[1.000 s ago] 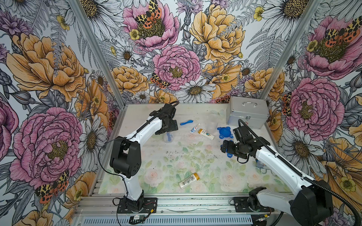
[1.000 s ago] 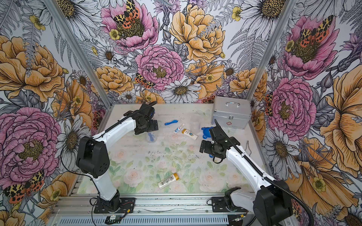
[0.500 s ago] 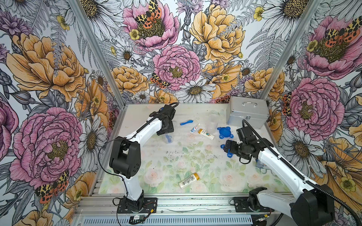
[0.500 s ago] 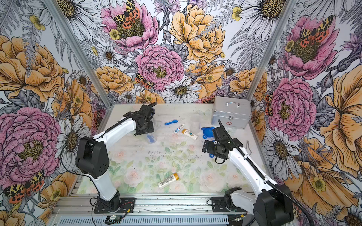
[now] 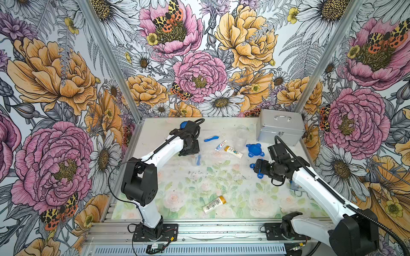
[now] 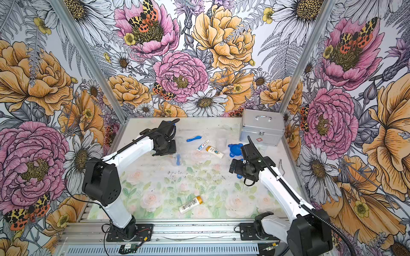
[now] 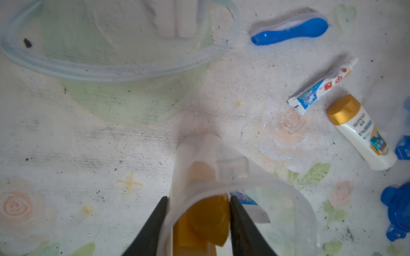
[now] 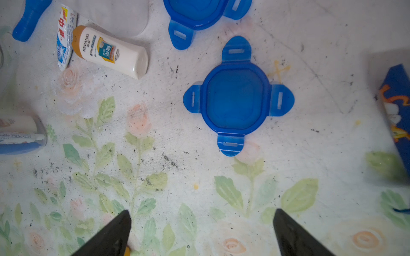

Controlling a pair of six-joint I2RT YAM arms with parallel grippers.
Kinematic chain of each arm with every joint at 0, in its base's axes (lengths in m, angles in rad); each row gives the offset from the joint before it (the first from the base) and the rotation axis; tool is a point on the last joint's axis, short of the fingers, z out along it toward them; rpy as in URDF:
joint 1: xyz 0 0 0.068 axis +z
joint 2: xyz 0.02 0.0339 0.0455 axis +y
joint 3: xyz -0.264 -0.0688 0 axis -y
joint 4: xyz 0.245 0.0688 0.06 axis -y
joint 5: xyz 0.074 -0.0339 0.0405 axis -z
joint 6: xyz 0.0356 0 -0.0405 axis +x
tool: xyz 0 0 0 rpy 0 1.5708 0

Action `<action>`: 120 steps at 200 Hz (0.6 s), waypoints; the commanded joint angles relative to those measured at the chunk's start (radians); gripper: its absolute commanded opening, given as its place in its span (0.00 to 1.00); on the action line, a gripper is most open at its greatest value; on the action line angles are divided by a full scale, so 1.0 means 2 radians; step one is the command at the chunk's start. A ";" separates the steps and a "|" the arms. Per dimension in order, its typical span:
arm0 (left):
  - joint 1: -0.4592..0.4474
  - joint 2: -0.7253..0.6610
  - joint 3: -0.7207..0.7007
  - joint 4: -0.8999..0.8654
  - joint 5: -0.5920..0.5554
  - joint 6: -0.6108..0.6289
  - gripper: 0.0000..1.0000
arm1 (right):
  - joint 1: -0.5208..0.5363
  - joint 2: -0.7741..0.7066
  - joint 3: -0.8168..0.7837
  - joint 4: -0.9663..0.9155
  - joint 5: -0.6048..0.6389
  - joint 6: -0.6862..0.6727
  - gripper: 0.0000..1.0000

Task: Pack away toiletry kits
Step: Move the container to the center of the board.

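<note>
since a second ago the left arm [image 5: 164, 153] has dipped its head a little toward the clear cup [image 5: 196, 158], while the right arm [image 5: 310, 184] sits about where it was. the left pincer [image 7: 198, 197] has its dark, tapered fingers [image 7: 155, 221] drawn in around the cup's near wall. a gold cap [image 7: 204, 217] shows between them through the hazy plastic; whether they truly clamp it i cannot tell. the right pincer [image 8: 202, 211] hangs wide open above the worktop [image 5: 199, 177], just short of a glossy blue lid [image 8: 237, 99], squarish with rounded corners and four slotted tabs. a second lid [image 5: 254, 149] lies just beyond it. nearby lie a smooth white bottle [image 8: 111, 52], a crimped toothpaste tube [image 8: 64, 35] just beside it, and a blue toothbrush [image 7: 290, 31]. a second bottle [image 5: 214, 203] lies alone near the front edge. the boxy silver case [image 5: 279, 126] stands in the far right corner.
</note>
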 commanded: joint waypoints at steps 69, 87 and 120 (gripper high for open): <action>-0.107 0.013 0.022 0.002 0.084 0.019 0.58 | -0.005 0.044 -0.001 0.000 0.077 0.002 1.00; -0.113 0.012 0.021 0.002 0.084 0.021 0.62 | -0.006 0.091 0.028 0.000 0.098 -0.025 1.00; -0.120 0.004 0.020 -0.001 0.086 0.021 0.72 | -0.010 0.188 0.071 0.016 0.092 -0.063 0.99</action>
